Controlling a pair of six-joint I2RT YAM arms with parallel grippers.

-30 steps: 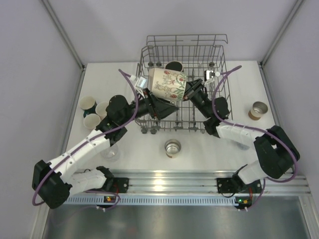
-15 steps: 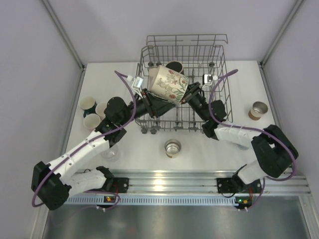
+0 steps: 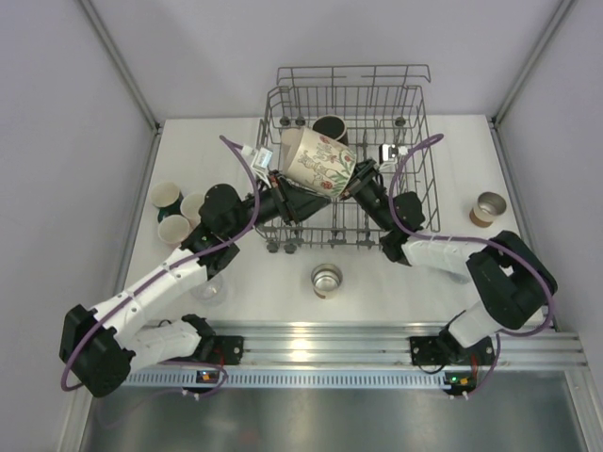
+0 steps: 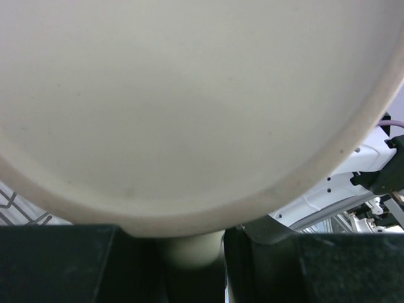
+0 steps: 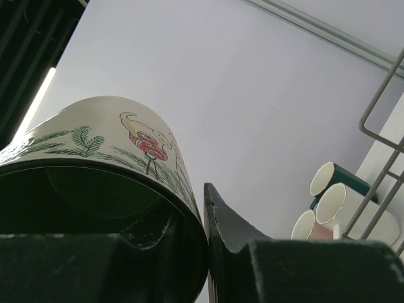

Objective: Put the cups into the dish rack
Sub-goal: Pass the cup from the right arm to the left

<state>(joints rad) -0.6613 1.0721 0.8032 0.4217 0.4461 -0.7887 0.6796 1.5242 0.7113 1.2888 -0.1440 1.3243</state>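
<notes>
A cream mug [image 3: 318, 162] painted with birds and green sprigs hangs tilted above the dish rack [image 3: 417, 124], held between both arms. My left gripper [image 3: 303, 191] comes in from the left; in its wrist view the mug's pale base [image 4: 189, 95] fills the frame and the handle [image 4: 192, 249] sits pinched between the dark fingers [image 4: 76, 265]. My right gripper [image 3: 354, 179] is shut on the mug's rim [image 5: 113, 145], one finger inside the dark interior and one outside. A dark cup [image 3: 330, 127] stands in the rack behind the mug.
Three small cups [image 3: 175, 212] cluster at the table's left; they also show past the rack wires [image 5: 334, 202]. A steel cup [image 3: 326, 280] stands in front of the rack, a brown-banded one [image 3: 488, 208] at the right. A clear cup [image 3: 209, 287] sits beside the left forearm.
My left gripper has closed from wide onto the mug's handle. The mug has tilted further, and its rim end and the right gripper have dipped slightly.
</notes>
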